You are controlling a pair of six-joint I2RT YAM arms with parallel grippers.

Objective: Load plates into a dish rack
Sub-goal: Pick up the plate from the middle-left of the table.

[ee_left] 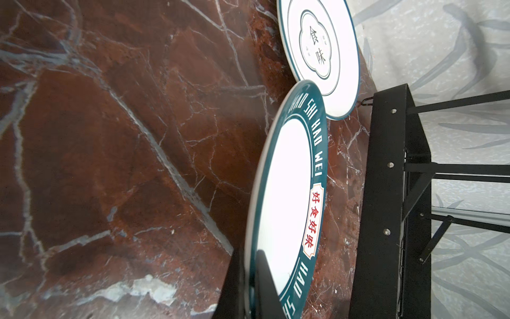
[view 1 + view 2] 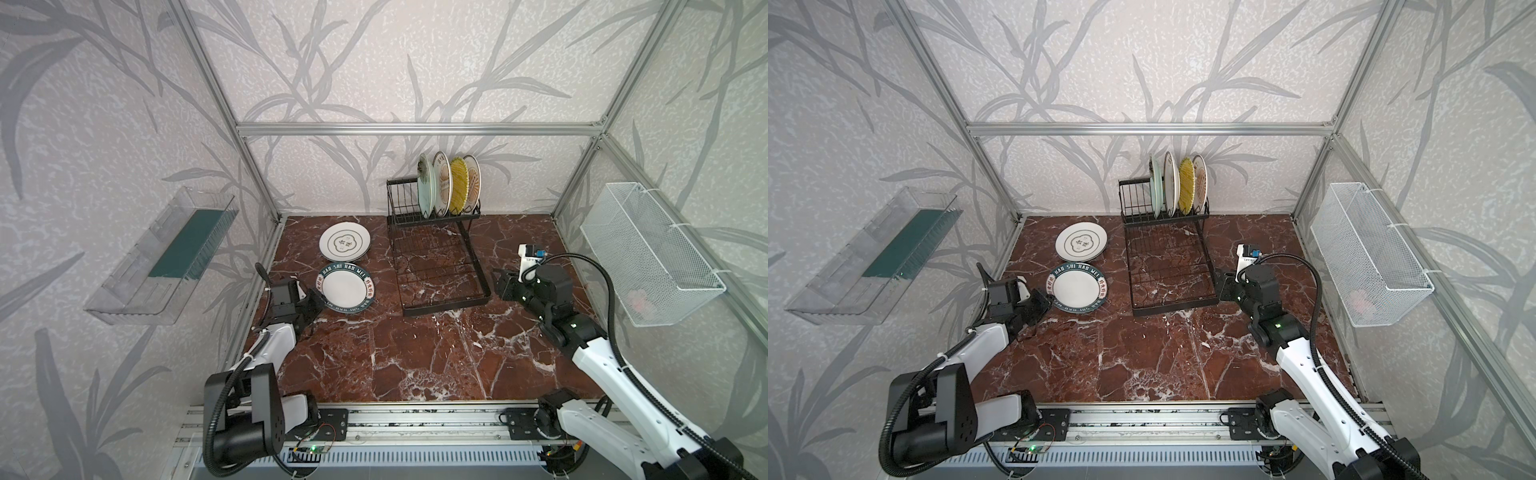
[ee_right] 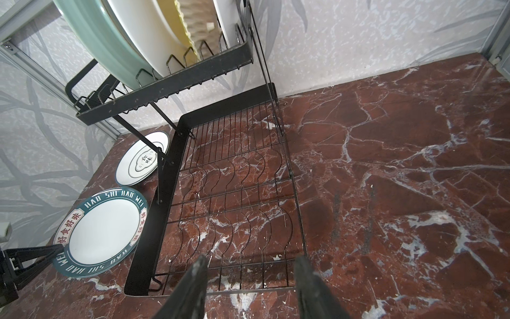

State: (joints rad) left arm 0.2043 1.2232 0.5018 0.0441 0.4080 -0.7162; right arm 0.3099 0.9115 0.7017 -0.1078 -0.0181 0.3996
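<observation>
The left gripper point(image 1: 249, 258) clamps the near rim of the lettered plate point(image 2: 348, 291), which seems slightly tipped; just beyond lies the emblem plate point(image 2: 345, 245). The right gripper point(image 3: 251, 259) hangs parted and empty at the tray edge of the dish rack point(image 2: 432, 217); farther back, four plates point(image 2: 459, 185) stand slotted upright.

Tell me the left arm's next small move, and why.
Probably a short lift, raising the HAO SHI HAO WEI plate clear of the marble table. The left tool is shut on the plate's near rim, while its far edge seems to rest on the table. The dish rack shows free slots beside the four standing plates.
</observation>
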